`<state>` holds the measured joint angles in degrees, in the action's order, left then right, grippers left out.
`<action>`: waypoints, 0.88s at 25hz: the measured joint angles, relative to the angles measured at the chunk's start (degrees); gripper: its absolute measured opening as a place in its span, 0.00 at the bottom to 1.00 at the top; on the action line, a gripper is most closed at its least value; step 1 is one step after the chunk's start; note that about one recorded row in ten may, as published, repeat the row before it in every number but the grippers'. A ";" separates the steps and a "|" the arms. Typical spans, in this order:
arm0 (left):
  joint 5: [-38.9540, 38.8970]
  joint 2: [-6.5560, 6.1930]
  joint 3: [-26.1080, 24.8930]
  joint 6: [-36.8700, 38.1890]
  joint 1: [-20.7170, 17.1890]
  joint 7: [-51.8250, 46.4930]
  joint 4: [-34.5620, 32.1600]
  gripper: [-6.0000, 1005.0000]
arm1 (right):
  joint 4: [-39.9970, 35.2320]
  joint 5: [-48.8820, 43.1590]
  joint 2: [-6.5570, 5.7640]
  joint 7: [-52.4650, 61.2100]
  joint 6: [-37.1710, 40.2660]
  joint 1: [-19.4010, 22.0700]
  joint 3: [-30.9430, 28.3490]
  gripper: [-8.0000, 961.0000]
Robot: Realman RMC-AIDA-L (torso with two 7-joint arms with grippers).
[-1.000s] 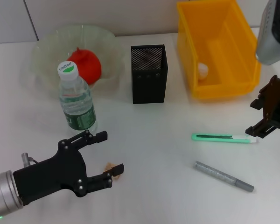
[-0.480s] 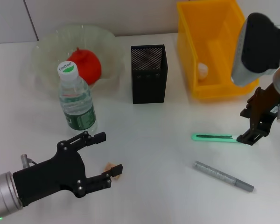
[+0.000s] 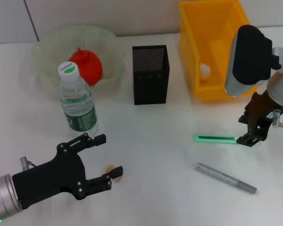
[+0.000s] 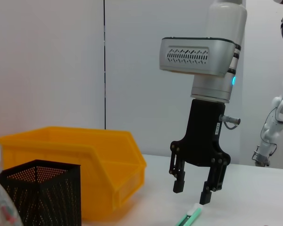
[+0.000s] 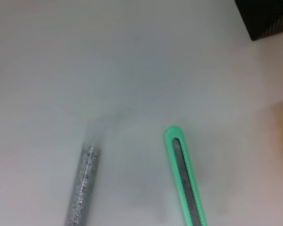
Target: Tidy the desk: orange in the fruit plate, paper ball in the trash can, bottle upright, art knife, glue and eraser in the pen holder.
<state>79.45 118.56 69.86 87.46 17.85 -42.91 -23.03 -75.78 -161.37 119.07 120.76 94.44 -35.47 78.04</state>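
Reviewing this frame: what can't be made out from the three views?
- Art knife: head view, its far end is hidden under the right gripper.
- Eraser: head view, partly covered by the left gripper; whether they touch is unclear.
- Paper ball: mostly behind the trash can wall.

Beneath the right pincer [image 3: 252, 140], a plain white tabletop [image 3: 155, 155], flat and matte, running out on every side of it. Soft, even light here, with only faint, blurred grey shadows on the white just under the pincer. Beyond the pincer, at the far edge of the table, a pale grey-white wall [image 4: 47, 61], smooth and bare. Well off to the left of the pincer, a thin dark vertical seam [image 4: 104, 70] splitting that wall into panels. No telling the floor from here, hidden below the table's edge.
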 joint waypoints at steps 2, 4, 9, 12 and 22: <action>0.00 0.00 0.01 -0.01 -0.06 -0.02 0.00 0.81 | 0.64 -0.01 0.04 0.00 -0.40 -0.01 0.34 0.63; 0.00 0.00 0.02 -0.01 -0.11 -0.02 0.00 0.81 | 1.44 -0.01 0.08 0.00 -1.09 -0.02 0.74 0.61; 0.00 0.00 0.02 -0.01 -0.18 -0.05 0.00 0.81 | 2.53 0.00 0.11 -0.10 -3.10 0.18 2.53 0.59; 0.00 0.00 0.02 -0.01 -0.19 -0.11 0.00 0.81 | 3.47 -0.01 0.11 -0.30 -3.90 0.08 3.06 0.58; 0.00 0.00 0.01 -0.01 -0.14 -0.16 0.00 0.81 | 4.26 0.03 0.11 -0.52 -4.63 -0.05 3.08 0.58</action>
<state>79.45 118.56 69.87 87.45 17.71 -43.07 -23.03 -71.52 -161.34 119.18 120.24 89.82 -35.52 81.12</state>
